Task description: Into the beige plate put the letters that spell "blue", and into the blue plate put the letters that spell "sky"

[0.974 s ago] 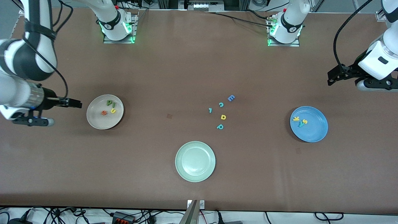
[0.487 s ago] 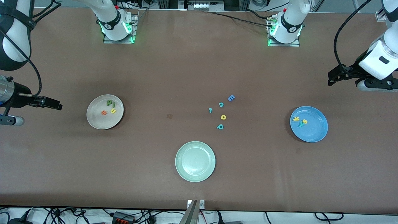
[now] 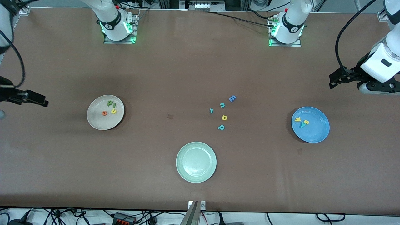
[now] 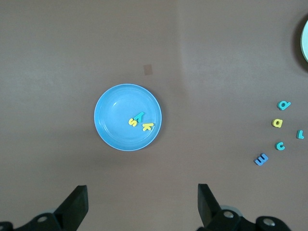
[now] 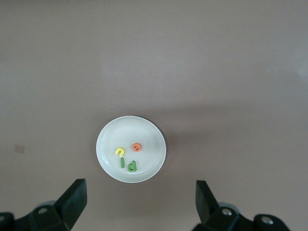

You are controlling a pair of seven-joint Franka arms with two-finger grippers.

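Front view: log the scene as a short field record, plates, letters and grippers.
beige plate: holds green p, green l, yellow u, orange e
blue plate: holds yellow k, yellow s, teal y
pale green plate: no letters in it
loose letters: five on the table between the plates
left gripper: open, holding nothing
right gripper: open, holding nothing
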